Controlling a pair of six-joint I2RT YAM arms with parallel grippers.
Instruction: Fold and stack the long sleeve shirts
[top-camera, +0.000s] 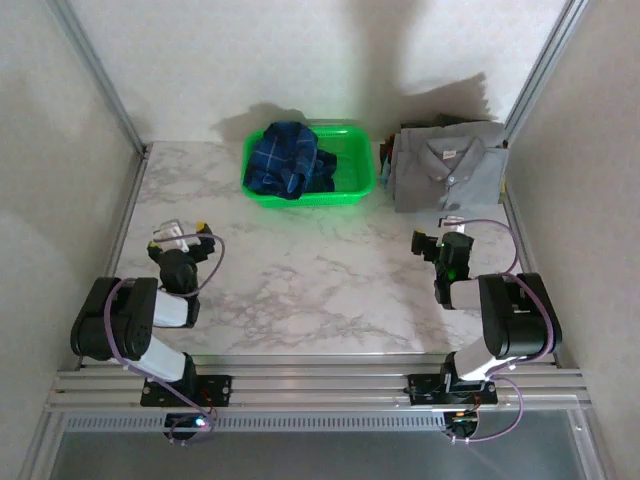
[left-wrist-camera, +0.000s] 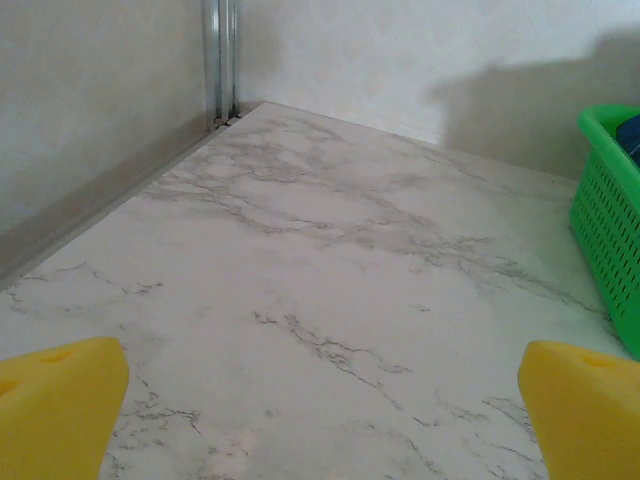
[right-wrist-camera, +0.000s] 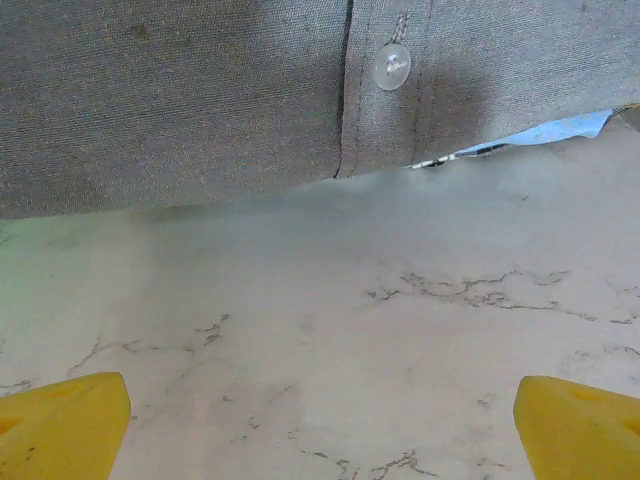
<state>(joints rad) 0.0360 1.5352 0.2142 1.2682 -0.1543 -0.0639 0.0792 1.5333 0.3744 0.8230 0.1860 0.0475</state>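
Note:
A dark blue plaid shirt (top-camera: 288, 160) lies crumpled in the green basket (top-camera: 357, 190) at the back middle of the table. A plain grey collared shirt (top-camera: 447, 165) lies folded on top of a stack at the back right; its buttoned front (right-wrist-camera: 250, 90) hangs across the top of the right wrist view, with a pale blue edge (right-wrist-camera: 560, 130) under it. My left gripper (top-camera: 183, 238) hangs well above the table at the middle left, open, with bare marble between its yellow fingertips (left-wrist-camera: 60, 410). My right gripper (top-camera: 441, 240) sits just in front of the grey shirt, open, with nothing between its fingertips (right-wrist-camera: 580, 425).
The marble table (top-camera: 300, 270) stretches between the arms and the basket. Grey walls and metal frame posts (top-camera: 95, 80) close in the left and right sides. The basket's mesh wall (left-wrist-camera: 610, 230) stands to the right of the left gripper.

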